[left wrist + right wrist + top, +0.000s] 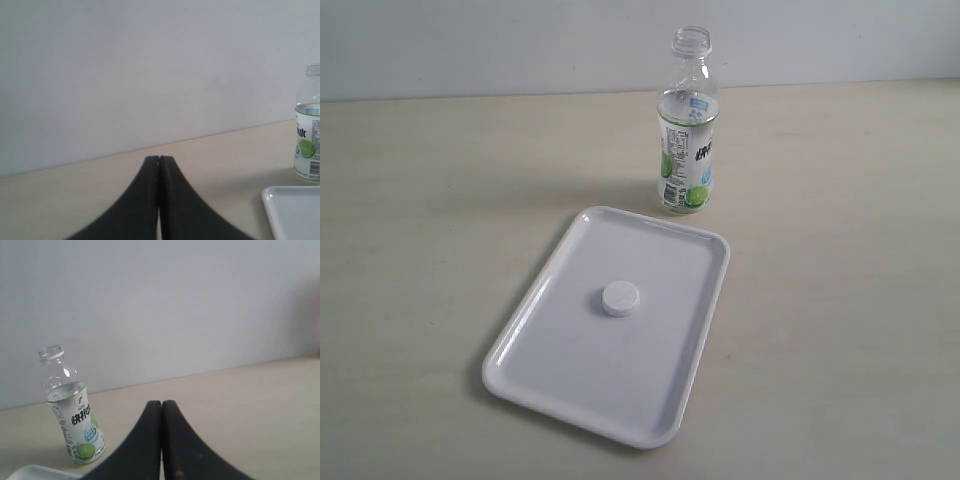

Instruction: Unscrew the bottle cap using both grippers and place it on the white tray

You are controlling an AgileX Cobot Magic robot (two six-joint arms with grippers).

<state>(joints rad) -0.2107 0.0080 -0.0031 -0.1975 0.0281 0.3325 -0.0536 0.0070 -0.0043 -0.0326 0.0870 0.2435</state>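
The bottle cap [621,298], small, round and white, lies near the middle of the white tray [545,345]. Just behind the tray's far edge the clear bottle [688,125] stands upright, its neck uncapped and its label showing limes. Neither arm appears in the exterior view. My left gripper [159,159] is shut with nothing in it, and from there the bottle [309,135] and a corner of the tray [290,212] lie off to one side. Black fingers pressed together, my right gripper [161,403] is shut and empty too, clear of the bottle [70,410].
A pale beige table [840,300] carries everything, and a plain light wall [520,40] rises behind it. Only a sliver of the tray's rim [30,472] shows in the right wrist view.
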